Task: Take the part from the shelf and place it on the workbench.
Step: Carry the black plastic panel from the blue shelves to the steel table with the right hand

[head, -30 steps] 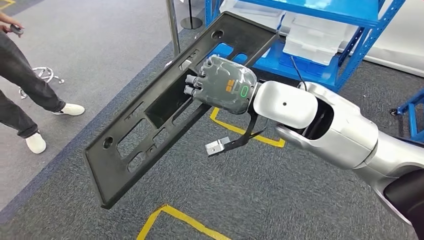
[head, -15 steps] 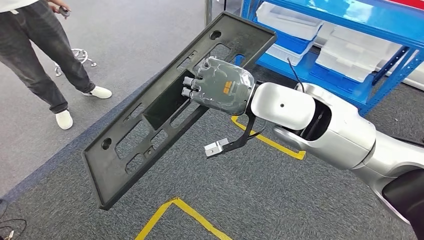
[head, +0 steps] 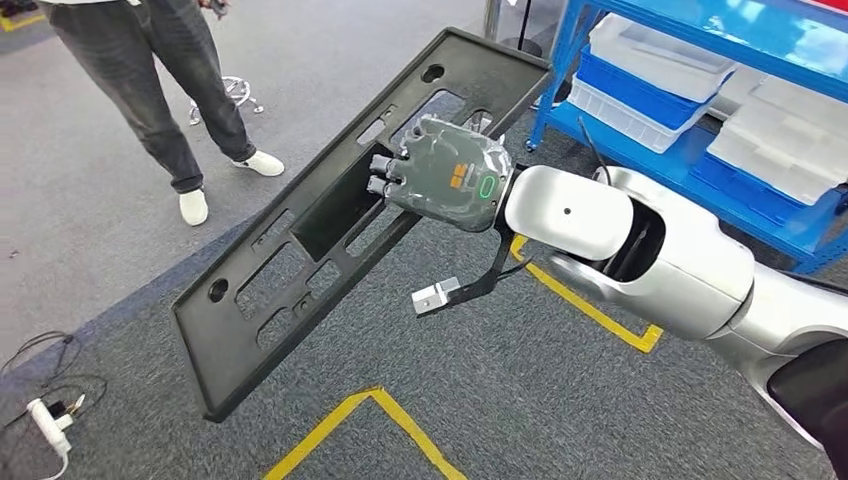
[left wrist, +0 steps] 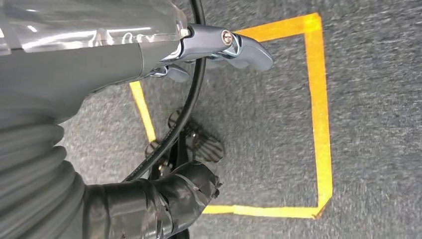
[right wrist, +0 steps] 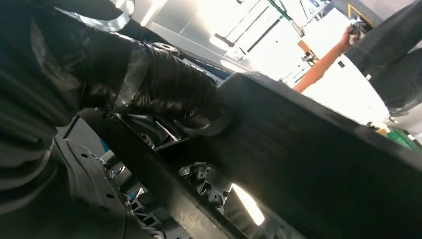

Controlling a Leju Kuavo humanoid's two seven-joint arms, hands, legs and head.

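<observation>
Fingers [head: 381, 172] of your right hand [head: 447, 175] grip the black part [head: 300, 240]; below them grey carpet [head: 560, 390] with yellow tape [head: 350, 425], beyond them blue shelf [head: 720, 60].

right hand [head: 447, 178] fingers hidden behind black part [head: 300, 235].

- Right arm [head: 640, 250]: shiny silver, round and smooth.
- Right hand [head: 445, 178]: grey cover, orange squares, green ring.
- Left hand [left wrist: 149, 50]: grey, ribbed cuff, black cable.

Grey carpet [head: 560, 400] with yellow tape [head: 345, 425], blue shelving [head: 700, 150] holding white trays [head: 655, 55]
</observation>
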